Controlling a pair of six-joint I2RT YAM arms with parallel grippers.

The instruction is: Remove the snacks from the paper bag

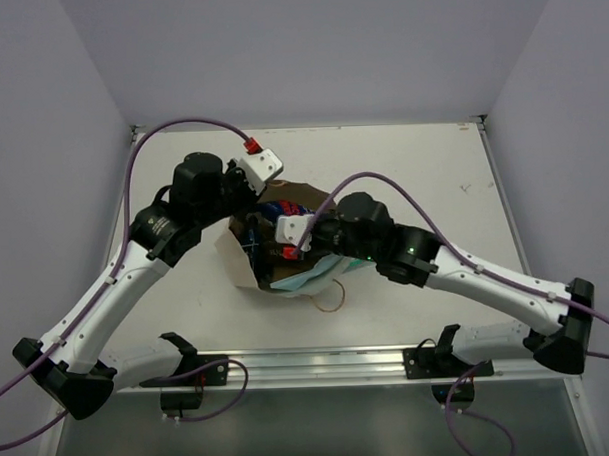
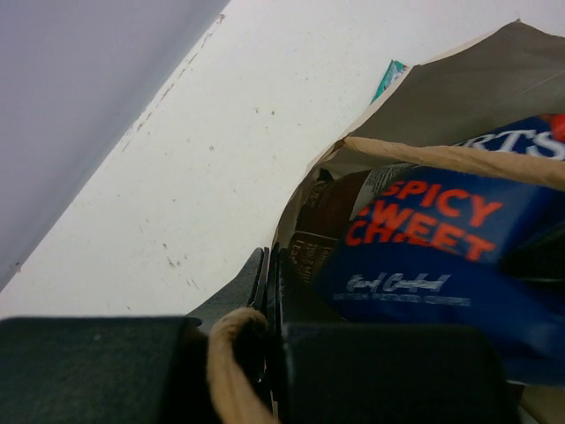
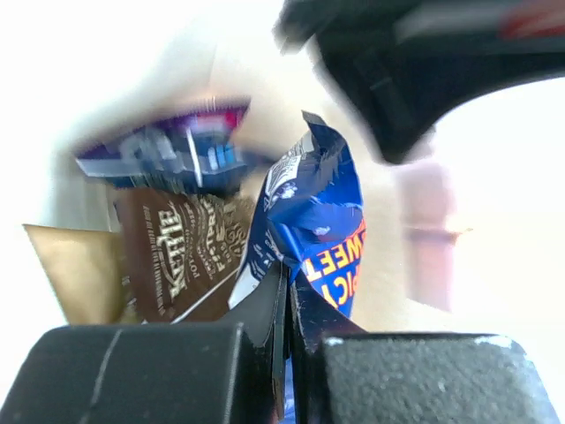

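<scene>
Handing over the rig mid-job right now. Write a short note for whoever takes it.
Left end effector: shut on the paper bag at its handle, mouth held open.
Right end effector: shut on the dark blue packet by its edge, inside the bag.
Brown packet and purple packet lie in the bag beside it; a teal packet lies against the bag, apparently out.
Left: pull the blue one clear, then the rest.
</scene>
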